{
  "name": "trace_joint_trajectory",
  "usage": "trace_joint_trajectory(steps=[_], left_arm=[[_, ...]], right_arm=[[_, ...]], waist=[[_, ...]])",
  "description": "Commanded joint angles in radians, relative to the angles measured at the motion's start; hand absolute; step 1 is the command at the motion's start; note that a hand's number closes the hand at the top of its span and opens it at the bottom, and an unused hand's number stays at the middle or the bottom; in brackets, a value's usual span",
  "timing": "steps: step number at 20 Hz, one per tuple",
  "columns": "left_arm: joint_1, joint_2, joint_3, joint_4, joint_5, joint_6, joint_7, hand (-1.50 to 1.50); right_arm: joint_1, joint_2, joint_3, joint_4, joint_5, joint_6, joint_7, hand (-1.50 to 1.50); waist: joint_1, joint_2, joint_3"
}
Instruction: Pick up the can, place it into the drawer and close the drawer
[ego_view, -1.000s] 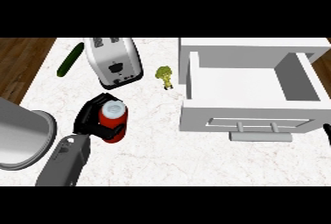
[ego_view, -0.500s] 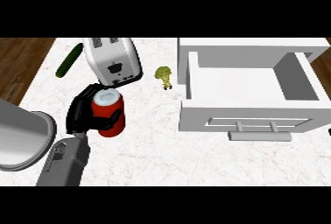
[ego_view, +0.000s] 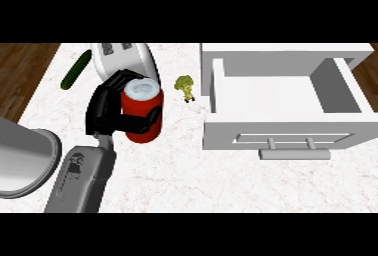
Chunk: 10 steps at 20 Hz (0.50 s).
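The can (ego_view: 142, 111) is a red cylinder with a pale, silvery top, standing roughly upright toward the left of the white marbled worktop (ego_view: 184, 175), in front of a toaster (ego_view: 125, 57) that lies just beyond it. The left hand (ego_view: 103, 107) is wrapped round it from the left side, black fingers (ego_view: 136, 120) curled across the red wall at mid-height and near the top rim. Whether the can's base touches the worktop or hangs just above it cannot be told from this steep angle.

By the look of it the can should be stiff-walled and fairly light, with a smooth, rounded surface that could slide or twist in a grasp; a hold round the middle of the body, as here, seems the sensible place, keeping the axis upright so it does not swing.

To the right, past a small green broccoli floret (ego_view: 185, 87), the white drawer (ego_view: 214, 100) stands pulled open, its bare interior well apart from the can, its handle (ego_view: 295, 152) on the near face. A green cucumber (ego_view: 76, 71) lies at the far left, and a grey round pot (ego_view: 29, 160) sits at the near left edge. The right hand is nowhere in the picture.
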Motion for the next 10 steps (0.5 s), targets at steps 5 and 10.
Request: trace_joint_trajectory(steps=[5,10], left_arm=[[-0.123,-0.006,-0.146,-0.12,-0.005,0.125,0.243,1.5],[-0.378,-0.006,-0.192,-0.027,-0.024,0.247,0.349,1.5]], right_arm=[[0.003,0.017,-0.009,0.003,0.007,0.009,-0.008,-1.5],[-0.031,-0.005,-0.022,0.008,0.001,0.006,0.021,-1.5]], waist=[[-0.002,0.001,0.0],[-0.009,0.002,0.0]])
